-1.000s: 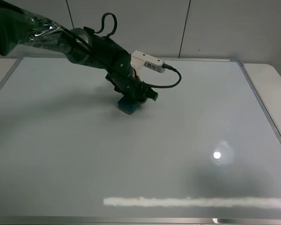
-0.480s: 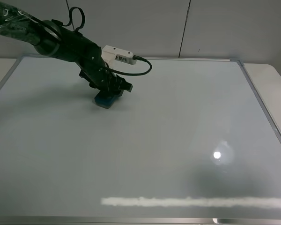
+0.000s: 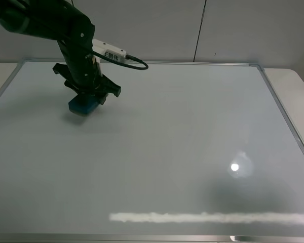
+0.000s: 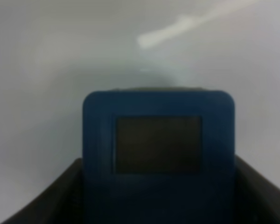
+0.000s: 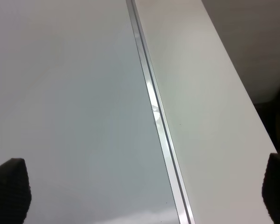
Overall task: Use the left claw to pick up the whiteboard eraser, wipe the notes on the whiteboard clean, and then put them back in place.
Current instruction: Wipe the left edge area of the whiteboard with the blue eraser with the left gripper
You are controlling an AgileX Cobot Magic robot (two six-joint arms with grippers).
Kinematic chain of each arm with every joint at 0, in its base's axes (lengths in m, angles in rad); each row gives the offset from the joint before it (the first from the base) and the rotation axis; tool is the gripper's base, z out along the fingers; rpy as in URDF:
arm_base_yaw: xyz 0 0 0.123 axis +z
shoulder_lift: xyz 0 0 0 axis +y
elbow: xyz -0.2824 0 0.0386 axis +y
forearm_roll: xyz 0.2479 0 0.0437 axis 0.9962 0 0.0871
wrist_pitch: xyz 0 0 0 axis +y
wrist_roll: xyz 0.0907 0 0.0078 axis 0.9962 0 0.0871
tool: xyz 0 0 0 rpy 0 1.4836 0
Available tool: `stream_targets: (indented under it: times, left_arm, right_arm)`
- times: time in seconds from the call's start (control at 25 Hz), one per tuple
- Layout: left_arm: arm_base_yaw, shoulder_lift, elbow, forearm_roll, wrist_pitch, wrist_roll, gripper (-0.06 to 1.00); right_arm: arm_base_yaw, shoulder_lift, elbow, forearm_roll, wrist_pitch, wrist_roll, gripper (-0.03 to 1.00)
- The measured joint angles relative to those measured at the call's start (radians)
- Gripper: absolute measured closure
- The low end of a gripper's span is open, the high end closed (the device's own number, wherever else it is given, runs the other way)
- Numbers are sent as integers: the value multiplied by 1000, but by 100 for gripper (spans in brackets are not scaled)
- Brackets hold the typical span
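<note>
Eraser (image 3: pixel 80 106) moved left and lifted off whiteboard (image 3: pixel 192 131), held by left end effector (image 3: pixel 86 100) — dark inset (image 4: pixel 157 143) wrist-view only, right end effector (image 5: pixel 142 186) wide.

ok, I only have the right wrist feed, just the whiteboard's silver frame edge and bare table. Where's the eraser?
Observer: The small teal-blue rectangular eraser is under the black left gripper, over the far left part of the large glossy white board in the high view.
Operator: Actually gripped?
Observer: Yes. The left wrist view shows it clamped between the two black fingers, with the jaws shut on its sides.
Operator: Any marker scribble showing?
Observer: None that I can see on the board in the high view. The only mark is a white glare streak near the front edge.
</note>
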Motion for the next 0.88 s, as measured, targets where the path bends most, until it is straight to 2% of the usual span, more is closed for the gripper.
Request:
stream_targets:
  times: [0.2, 0.36, 0.56, 0.88]
  left_arm:
    - [38, -127, 1, 8, 144, -25, 39]
    - [79, -211, 78, 8, 158, -65, 39]
    - [164, -309, 277, -10, 13, -113, 39]
    - [312, -399, 613, -29, -343, -107, 39]
  right_arm:
    - [0, 0, 0, 0, 0, 0, -2]
    - [0, 0, 0, 0, 0, 0, -2]
    - [0, 0, 0, 0, 0, 0, -2]
    - [0, 0, 0, 0, 0, 0, -2]
